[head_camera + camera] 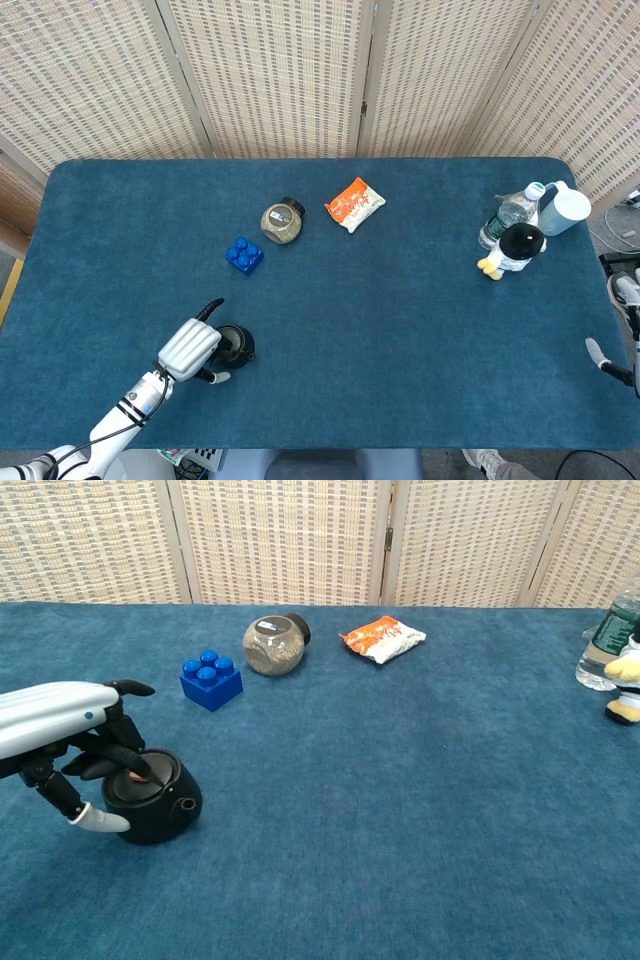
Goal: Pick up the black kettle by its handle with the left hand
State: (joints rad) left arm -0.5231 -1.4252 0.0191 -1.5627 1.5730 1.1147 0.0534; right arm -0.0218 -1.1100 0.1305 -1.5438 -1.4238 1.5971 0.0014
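Chest view shows the black kettle (155, 798) sitting on the blue table (400, 810) near the front left, its small spout facing forward and to the right. The left hand (70, 735) hangs over the kettle's left side, its silver back turned up and its dark fingers (120, 755) curled down onto the lid and handle area; one finger sticks out straight toward the back, and the thumb tip rests low beside the kettle's left flank. Whether the fingers are actually clamped around the handle or only lying on top cannot be told from either view. From the head view the same hand (190, 348) covers the left part of the kettle (235, 345), which still stands on the table surface. Behind the kettle lies a blue toy brick (211, 679), and just beside it, further back and to the right, a round glass jar (273, 645) lies on its side with a dark lid. An orange snack packet (383, 638) lies further right. At the far right edge a water bottle (505, 215), a white jug (563, 208) and a penguin toy (515, 248) stand close together. The right hand (622, 330) is only partly visible at the right border of the head view, and its fingers are spread open.
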